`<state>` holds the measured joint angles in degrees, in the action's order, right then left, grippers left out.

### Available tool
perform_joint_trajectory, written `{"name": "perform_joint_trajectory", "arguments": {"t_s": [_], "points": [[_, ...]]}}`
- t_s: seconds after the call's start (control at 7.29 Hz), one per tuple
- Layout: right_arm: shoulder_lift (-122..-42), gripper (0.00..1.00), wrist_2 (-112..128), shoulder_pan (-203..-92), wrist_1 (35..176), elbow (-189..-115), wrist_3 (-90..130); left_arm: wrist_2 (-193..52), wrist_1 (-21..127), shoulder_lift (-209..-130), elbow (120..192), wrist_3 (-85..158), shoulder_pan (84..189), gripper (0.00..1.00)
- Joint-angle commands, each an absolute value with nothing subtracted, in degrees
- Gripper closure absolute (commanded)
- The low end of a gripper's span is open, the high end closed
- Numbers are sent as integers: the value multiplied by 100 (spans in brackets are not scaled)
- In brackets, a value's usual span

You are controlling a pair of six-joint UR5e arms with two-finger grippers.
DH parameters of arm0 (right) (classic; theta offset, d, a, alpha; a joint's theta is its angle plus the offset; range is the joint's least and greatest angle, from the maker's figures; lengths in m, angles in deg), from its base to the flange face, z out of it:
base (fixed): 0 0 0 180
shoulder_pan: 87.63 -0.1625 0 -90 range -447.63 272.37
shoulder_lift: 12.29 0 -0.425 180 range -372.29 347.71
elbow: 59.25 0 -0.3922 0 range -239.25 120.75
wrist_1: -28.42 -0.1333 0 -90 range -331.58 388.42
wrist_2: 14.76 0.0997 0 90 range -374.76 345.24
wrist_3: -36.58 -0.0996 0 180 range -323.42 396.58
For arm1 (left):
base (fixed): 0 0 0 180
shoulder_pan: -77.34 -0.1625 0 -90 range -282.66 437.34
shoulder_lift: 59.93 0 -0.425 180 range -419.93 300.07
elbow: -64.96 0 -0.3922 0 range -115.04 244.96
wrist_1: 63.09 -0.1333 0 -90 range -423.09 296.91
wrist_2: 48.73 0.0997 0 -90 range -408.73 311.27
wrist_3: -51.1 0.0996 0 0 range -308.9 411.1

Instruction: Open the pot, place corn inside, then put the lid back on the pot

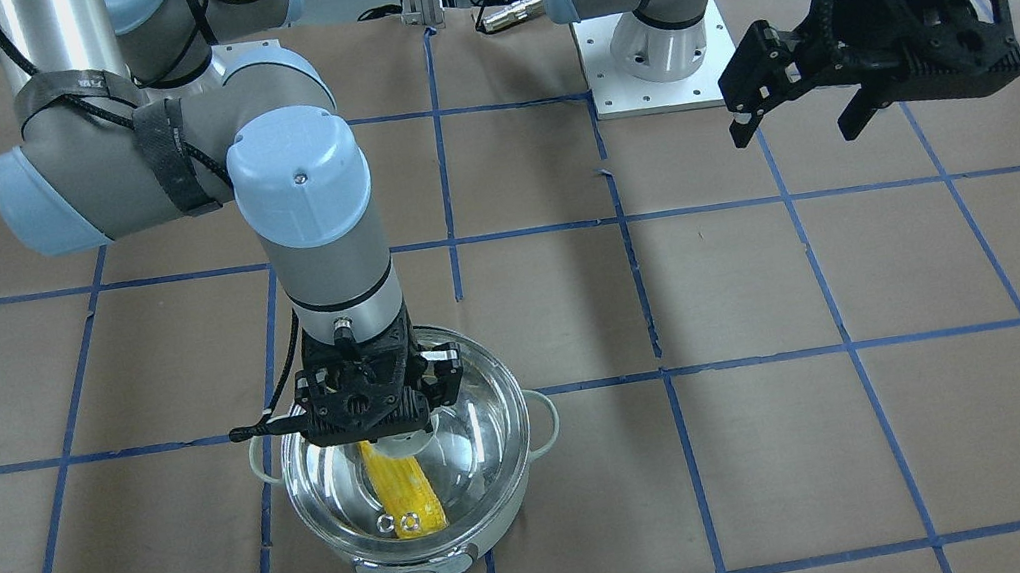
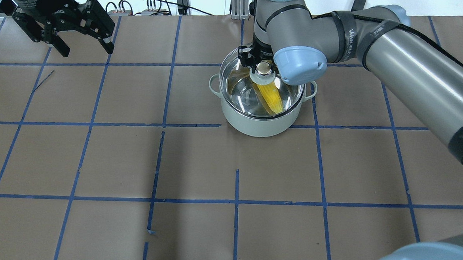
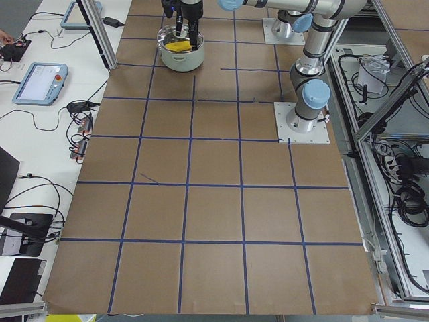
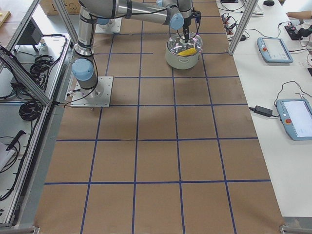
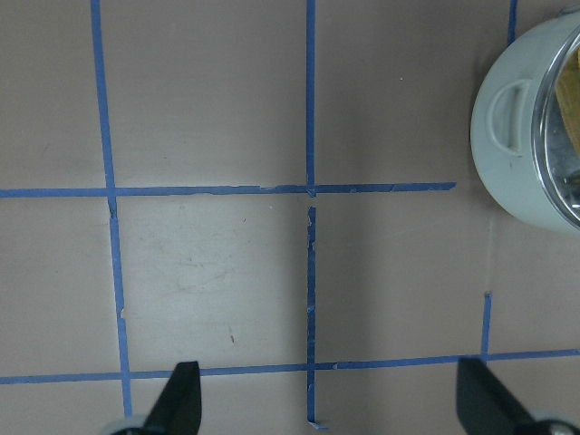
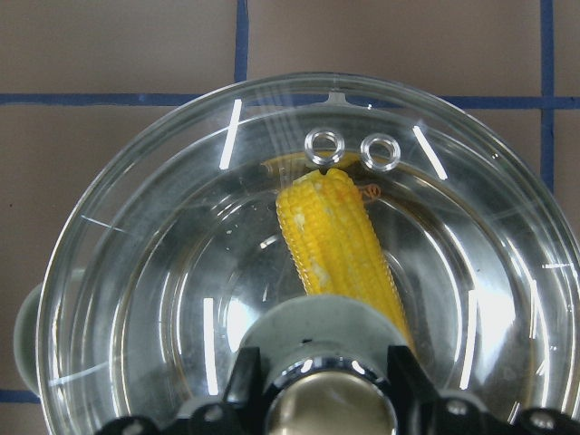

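Observation:
The pale grey-white pot point(image 1: 505, 520) stands on the brown table, its control tab facing the front-facing camera. The yellow corn point(image 1: 405, 494) lies inside it, seen through the clear glass lid point(image 1: 478, 412) that covers the pot's mouth. I cannot tell whether the lid is fully seated. My right gripper point(image 1: 389, 426) is shut on the lid's steel knob point(image 6: 331, 412), one finger on each side. The corn point(image 6: 335, 236) and the vent holes show in the right wrist view. My left gripper point(image 2: 87, 51) is open and empty, held high far from the pot point(image 2: 255, 125).
The table is brown paper with a blue tape grid. The left arm's white base plate point(image 1: 658, 92) sits at the robot's edge. Cables and plugs point(image 2: 154, 7) lie beyond the far edge. Tablets point(image 4: 275, 48) rest on the side bench.

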<state>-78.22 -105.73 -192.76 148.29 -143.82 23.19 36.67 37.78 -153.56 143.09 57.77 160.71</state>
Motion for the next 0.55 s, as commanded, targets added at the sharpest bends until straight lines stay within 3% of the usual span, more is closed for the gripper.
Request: {"name": "perform_joint_trajectory", "arguments": {"t_s": [0.0, 0.41], "points": [[-7794, 71, -10555, -19240, 14813, -14345, 2366, 3679, 3728, -15039, 14781, 5743, 16092, 0], [-7794, 71, -10502, -19240, 14637, -14345, 2366, 3740, 3288, -14940, 15092, 5769, 16109, 0]]}}
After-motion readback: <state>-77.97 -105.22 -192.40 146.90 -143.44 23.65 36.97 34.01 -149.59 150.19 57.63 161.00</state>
